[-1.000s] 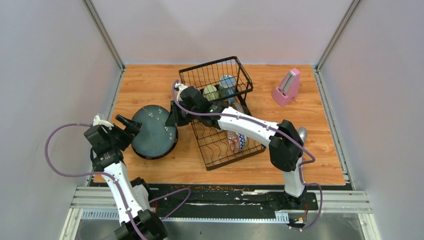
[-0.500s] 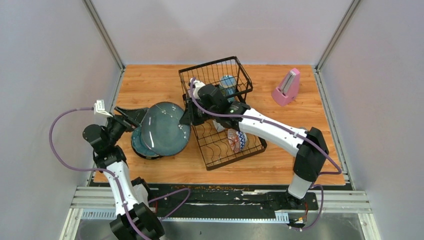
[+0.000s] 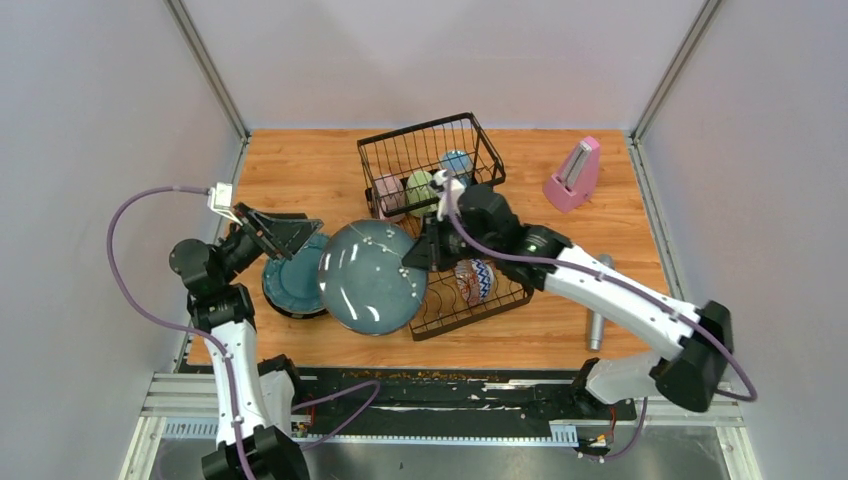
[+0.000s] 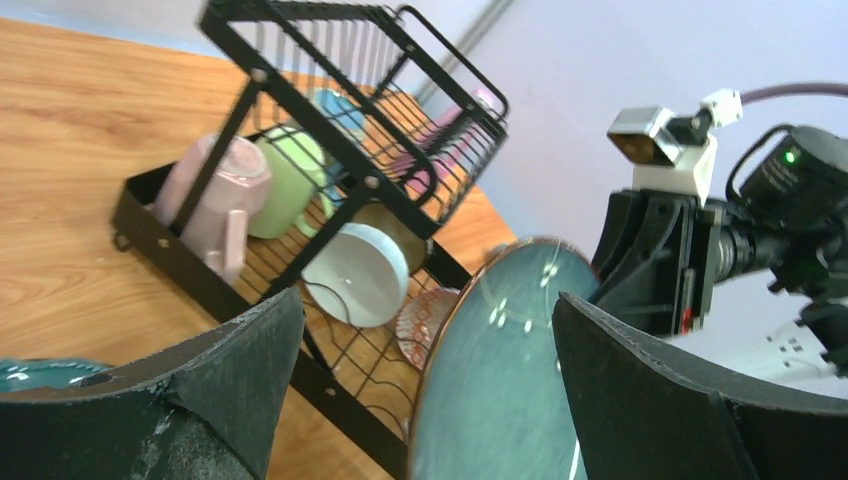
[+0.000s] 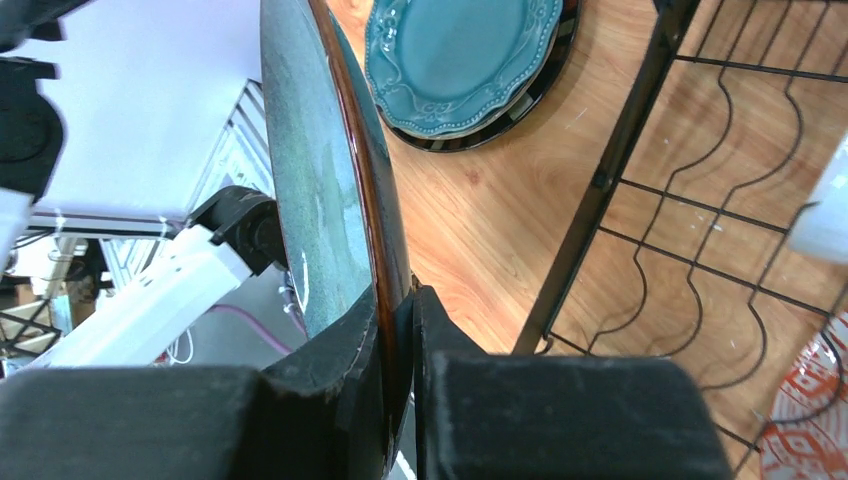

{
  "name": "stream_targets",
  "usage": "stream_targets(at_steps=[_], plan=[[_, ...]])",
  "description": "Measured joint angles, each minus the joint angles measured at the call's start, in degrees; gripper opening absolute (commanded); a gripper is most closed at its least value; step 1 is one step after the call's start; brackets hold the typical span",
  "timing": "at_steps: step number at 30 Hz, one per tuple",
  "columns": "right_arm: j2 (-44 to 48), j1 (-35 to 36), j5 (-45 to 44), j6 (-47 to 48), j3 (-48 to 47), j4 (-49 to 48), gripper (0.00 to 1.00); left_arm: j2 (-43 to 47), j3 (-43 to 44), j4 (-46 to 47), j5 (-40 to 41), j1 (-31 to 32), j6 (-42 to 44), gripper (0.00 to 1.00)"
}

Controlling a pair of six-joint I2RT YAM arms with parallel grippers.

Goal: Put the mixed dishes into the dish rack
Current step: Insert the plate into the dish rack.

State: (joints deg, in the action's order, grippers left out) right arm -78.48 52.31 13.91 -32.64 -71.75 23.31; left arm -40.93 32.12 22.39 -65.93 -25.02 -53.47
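The left pincer [image 3: 285, 232] hangs wide open and empty above the stacked plates [image 3: 292, 285], which lie on the surface just beneath it. Right of that, a speckled plate [image 3: 372, 277] hangs tilted, face up, in the air, its rim clamped by the right pincer [image 3: 418, 255], with the dish rack [image 5: 622, 140] directly below and behind this pincer. The plate seems mid-carry to the rack. Next it probably needs lining up over a free wavy slot, then lowering.

Half hidden behind right arm [image 3: 620, 298] — microphone [image 3: 594, 331]; cut off by left wrist view's bottom edge — plate [image 4: 500, 370].
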Motion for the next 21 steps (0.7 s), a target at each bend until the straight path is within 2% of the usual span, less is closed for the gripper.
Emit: stream_targets(at_steps=[7, 10, 12, 18, 21], plan=[[15.58, -10.58, 6.25, -0.26, 8.46, -0.11, 0.0, -0.13, 2.91, -5.25, -1.14, 12.37, 4.87, 1.0], [19.61, -16.11, 10.78, -0.72, 11.26, -0.04, 0.0, 0.09, 4.44, -9.16, -1.29, 16.13, 8.22, 0.92], [21.07, -19.19, 13.77, -1.14, 12.79, 0.07, 0.0, 0.13, 4.76, -12.02, -1.31, 17.66, 10.56, 0.84], [21.57, -22.49, 19.45, -3.08, 14.82, -0.39, 0.0, -1.66, 4.74, -15.52, 0.28, 25.29, 12.79, 0.8], [21.55, -22.49, 21.24, -4.2, 15.39, -1.55, 0.0, -2.89, 4.68, -15.82, 2.29, 30.53, 12.61, 0.72]])
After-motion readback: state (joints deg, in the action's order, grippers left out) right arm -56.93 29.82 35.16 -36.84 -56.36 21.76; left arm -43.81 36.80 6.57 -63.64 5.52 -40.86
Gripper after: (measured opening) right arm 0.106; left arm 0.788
